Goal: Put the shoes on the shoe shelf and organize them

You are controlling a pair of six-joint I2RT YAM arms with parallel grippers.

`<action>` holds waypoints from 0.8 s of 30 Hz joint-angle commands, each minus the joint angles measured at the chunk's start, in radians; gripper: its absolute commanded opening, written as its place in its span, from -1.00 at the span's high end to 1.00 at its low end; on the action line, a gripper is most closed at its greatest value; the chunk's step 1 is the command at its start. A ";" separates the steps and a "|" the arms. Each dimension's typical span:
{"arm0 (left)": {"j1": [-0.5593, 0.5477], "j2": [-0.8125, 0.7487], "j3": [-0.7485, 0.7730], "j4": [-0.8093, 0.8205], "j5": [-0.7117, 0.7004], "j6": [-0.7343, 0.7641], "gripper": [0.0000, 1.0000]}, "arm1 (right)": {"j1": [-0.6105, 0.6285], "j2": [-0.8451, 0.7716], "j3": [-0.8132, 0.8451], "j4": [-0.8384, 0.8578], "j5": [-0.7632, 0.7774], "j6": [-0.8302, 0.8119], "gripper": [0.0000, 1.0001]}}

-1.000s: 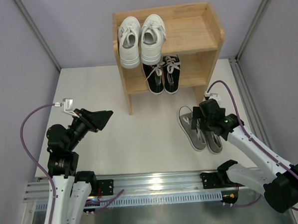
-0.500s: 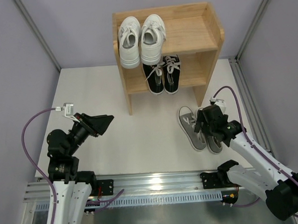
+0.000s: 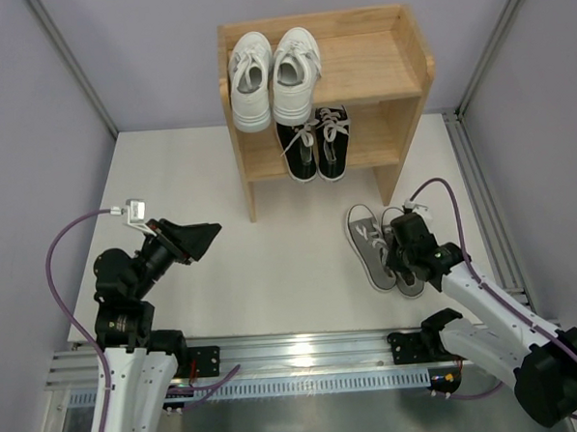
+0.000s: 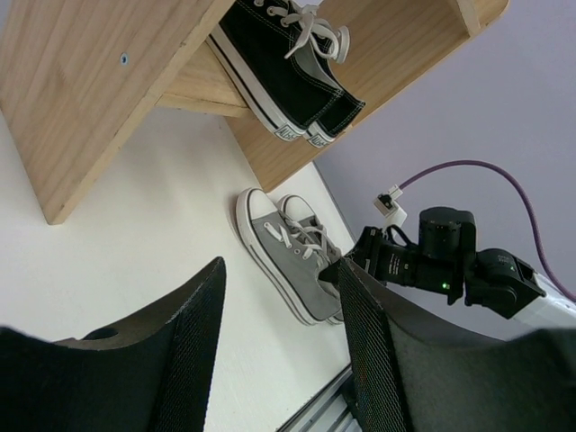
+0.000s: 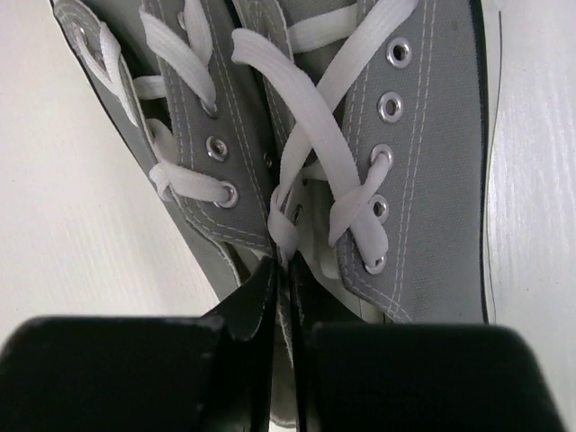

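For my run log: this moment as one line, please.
all-white sneakers: top tier, light wooden shelf; black canvas sneakers: lower tier; grey canvas sneakers: on table; right gripper: shut on them; left gripper: open

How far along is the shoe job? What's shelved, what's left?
Done: the white sneakers sit on the shelf top tier, the black sneakers on the lower one. In hand: the right gripper looks pinched on the inner sides of the grey sneakers, which lie on the table. The left gripper hangs open, empty. Left: shelve the grey pair; the top tier has bare space.
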 commanded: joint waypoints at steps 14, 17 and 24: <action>-0.002 0.005 0.016 0.008 0.021 -0.009 -0.04 | 0.058 -0.219 0.137 -0.112 0.003 0.076 -0.50; -0.002 0.013 0.016 0.012 0.021 -0.013 -0.03 | 0.077 -0.257 0.186 -0.158 0.011 0.084 -0.54; -0.002 0.027 0.009 0.015 0.037 -0.020 -0.03 | 0.111 -0.234 0.098 -0.117 -0.038 0.118 -0.52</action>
